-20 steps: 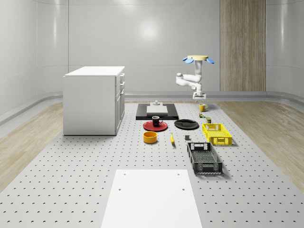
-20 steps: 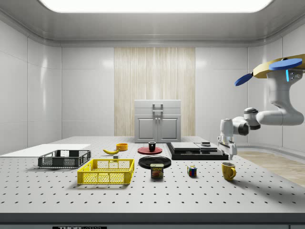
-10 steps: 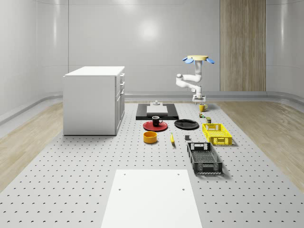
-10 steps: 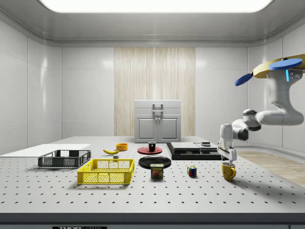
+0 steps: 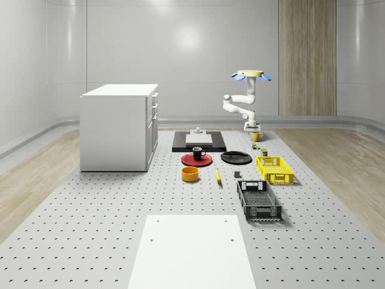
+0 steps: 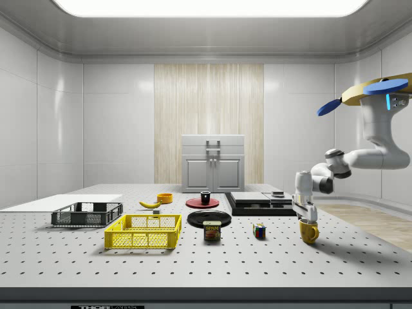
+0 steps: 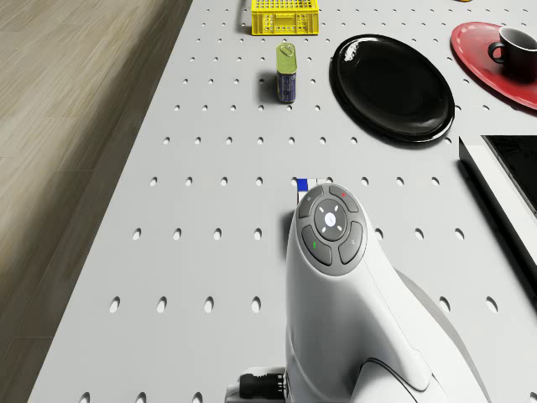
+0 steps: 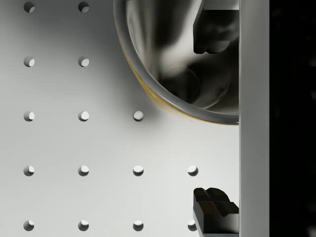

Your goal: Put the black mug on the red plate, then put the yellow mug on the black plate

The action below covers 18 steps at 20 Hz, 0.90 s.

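The yellow mug (image 6: 309, 230) stands upright on the table (image 6: 270, 264), near its far-right corner in the whole-scene view, well apart from the black plate (image 7: 392, 86). The black mug (image 7: 513, 44) already sits on the red plate (image 7: 478, 46), so by my reckoning the second half is in hand.

The gripper (image 6: 306, 215) hangs right at the yellow mug's rim. In the wrist view the fingers (image 8: 213, 207) are spread wide, one down inside the cup, the other outside over bare table; nothing is gripped. The drone (image 6: 376, 89) hovers high, past that end of the table.

To do it well, I'd want the wall of the mug squarely between the fingers before they close, low enough for a firm pinch, then a straight lift and a level carry to the black plate, clear of the can (image 7: 288, 70).

The table is a pale perforated board; around it, wood flooring and smooth pale walls with one timber panel.
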### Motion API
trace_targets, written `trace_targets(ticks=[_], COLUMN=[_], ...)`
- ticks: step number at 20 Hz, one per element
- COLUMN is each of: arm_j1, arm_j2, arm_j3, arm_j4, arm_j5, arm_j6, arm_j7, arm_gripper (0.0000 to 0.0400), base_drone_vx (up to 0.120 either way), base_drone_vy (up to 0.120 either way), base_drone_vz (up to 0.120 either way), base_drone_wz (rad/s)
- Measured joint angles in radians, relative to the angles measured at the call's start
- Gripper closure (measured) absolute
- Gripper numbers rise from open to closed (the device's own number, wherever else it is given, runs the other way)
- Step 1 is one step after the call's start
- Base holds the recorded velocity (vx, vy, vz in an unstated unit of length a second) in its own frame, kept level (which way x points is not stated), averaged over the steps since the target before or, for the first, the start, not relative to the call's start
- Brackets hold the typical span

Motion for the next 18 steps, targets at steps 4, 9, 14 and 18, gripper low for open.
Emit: trace_targets(ticks=[4,9,14,18], arm_j1=[-0.011,-0.026,-0.025,-0.023], arm_j2=[0.007,0.013,0.014,0.014], arm_j3=[0.001,0.005,0.005,0.004], arm_j4=[0.012,0.028,0.028,0.026], arm_j5=[0.000,0.003,0.003,0.001], arm_j6=[-0.001,-0.004,-0.004,-0.005], arm_j7=[0.000,0.000,-0.001,-0.001], arm_gripper=[0.0000,0.0000,0.0000,0.0128], base_drone_vx=[0.000,0.000,0.000,0.000], base_drone_vy=[0.000,0.000,0.000,0.000], base_drone_vz=[0.000,0.000,0.000,0.000], base_drone_wz=[0.000,0.000,0.000,0.000])
